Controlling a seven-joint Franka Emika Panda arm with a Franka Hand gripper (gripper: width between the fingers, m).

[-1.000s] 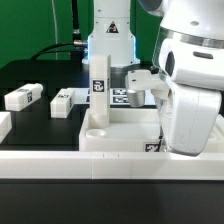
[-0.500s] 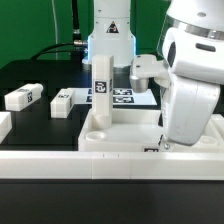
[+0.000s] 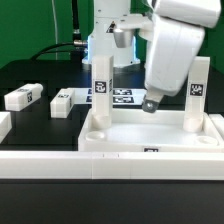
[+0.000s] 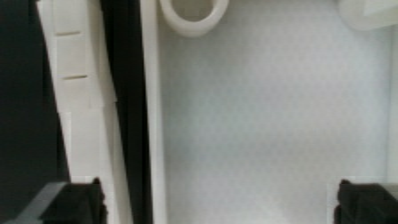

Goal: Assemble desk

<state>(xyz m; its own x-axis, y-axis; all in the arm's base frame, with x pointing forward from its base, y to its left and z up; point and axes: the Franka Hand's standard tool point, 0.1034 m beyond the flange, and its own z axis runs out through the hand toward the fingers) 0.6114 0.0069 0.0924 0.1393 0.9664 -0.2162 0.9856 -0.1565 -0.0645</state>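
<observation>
Exterior view shows the white desk top [image 3: 140, 128] with two tagged legs [image 3: 100, 85] [image 3: 197, 96] standing upright, claw [image 4: 221, 203] spread apart.

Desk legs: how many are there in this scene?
4. Upright in the desk top: one leg at the exterior view's left, another leg at its right. Loose on the table, further left: two lying legs. The arm may hide others.

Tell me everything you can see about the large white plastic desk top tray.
The large white plastic desk top tray lies flat on the black table, open side up, just behind the long low white rail. It is rectangular with raised walls, and the wrist view shows a round socket at one corner. Two square white tagged legs stand upright in it, one toward each end. A small tag marks its front wall.
</observation>
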